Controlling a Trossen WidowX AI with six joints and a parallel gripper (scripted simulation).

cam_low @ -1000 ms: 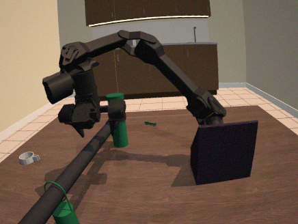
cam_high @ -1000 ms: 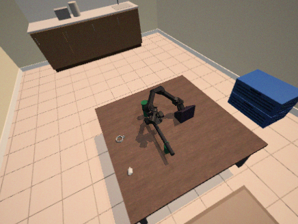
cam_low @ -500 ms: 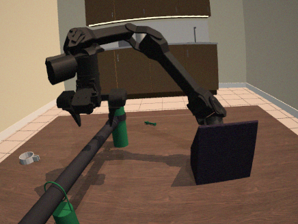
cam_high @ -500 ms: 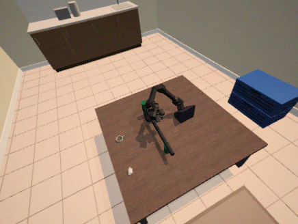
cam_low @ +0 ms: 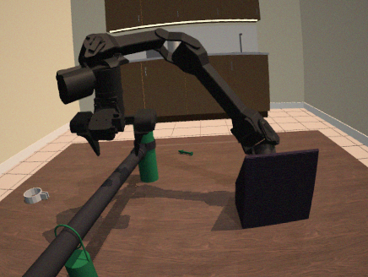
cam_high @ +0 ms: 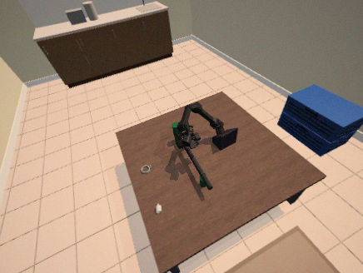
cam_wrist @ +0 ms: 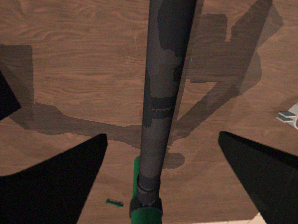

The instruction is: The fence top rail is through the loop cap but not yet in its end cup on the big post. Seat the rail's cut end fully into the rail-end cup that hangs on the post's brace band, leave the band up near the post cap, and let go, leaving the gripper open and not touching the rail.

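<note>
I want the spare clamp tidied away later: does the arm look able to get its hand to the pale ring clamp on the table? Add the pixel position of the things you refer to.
Probably yes. The hand (cam_low: 118, 148) (cam_wrist: 162, 137) is open and grips nothing, and nothing stands between it and the clamp (cam_high: 146, 169) (cam_low: 33, 193), though reach is uncertain.

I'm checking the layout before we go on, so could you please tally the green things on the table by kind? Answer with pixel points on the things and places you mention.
Posts: 2, the big post (cam_high: 176, 129) (cam_low: 148, 166) (cam_wrist: 146, 217) and the small post (cam_high: 202, 180) (cam_low: 81, 265)
Wire loops: 1 (cam_low: 69, 226)
Small bolt-like pieces: 1 (cam_low: 186, 152) (cam_wrist: 114, 203)
Total: 4
</note>
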